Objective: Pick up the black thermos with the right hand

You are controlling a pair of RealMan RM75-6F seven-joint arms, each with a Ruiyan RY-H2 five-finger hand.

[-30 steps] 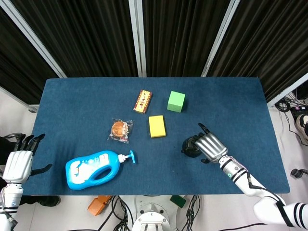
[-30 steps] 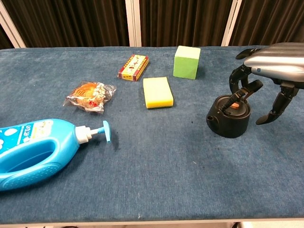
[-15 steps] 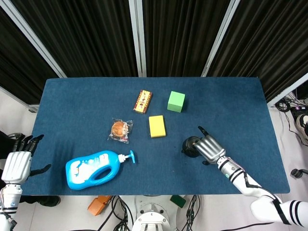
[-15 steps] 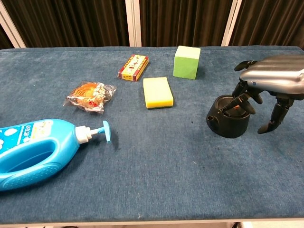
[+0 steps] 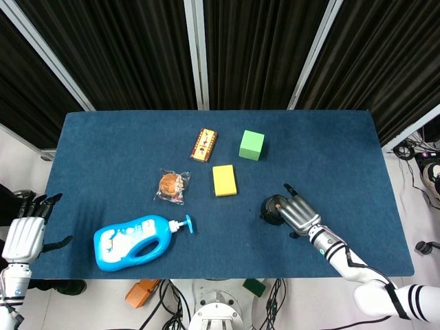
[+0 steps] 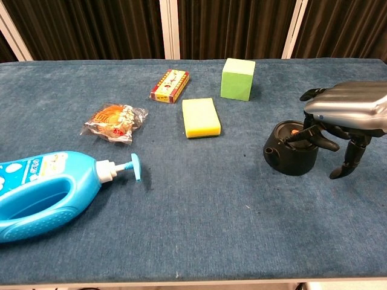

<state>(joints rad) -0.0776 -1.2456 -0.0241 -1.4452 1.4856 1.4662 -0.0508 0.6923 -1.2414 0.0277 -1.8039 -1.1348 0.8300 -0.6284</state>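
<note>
While the black thermos (image 6: 291, 156) stands upright where it stood a second ago, on the blue table (image 5: 103, 148) toward the robot's right and nearer the front edge, the right hand (image 6: 344, 118) has sunk lower and slid back toward the robot's own side. In the chest view a second ago its fingers arched over the thermos lid with one fingertip reaching down onto the top; now the silver back of the hand sits lower, beside and slightly above the thermos, with dark fingers (image 6: 319, 140) curled loosely against the lid's rim and another hanging free to the side. The hand is half spread and holds nothing; whether a fingertip actually touches the lid is hard to tell from these angles. In the head view the right hand (image 5: 297, 213) lies just beside the thermos (image 5: 273, 207), partly covering it. This drop suggests a shift from hovering above to coming in at the side, which a wrap around the body would need, so the grasp looks not yet made. The left hand (image 5: 24, 237) rests, fingers spread, off the table's left edge. The blue detergent bottle (image 6: 45, 190), yellow sponge (image 6: 201, 117) and green cube (image 6: 237, 78) are well apart from the thermos and unmoved.
</note>
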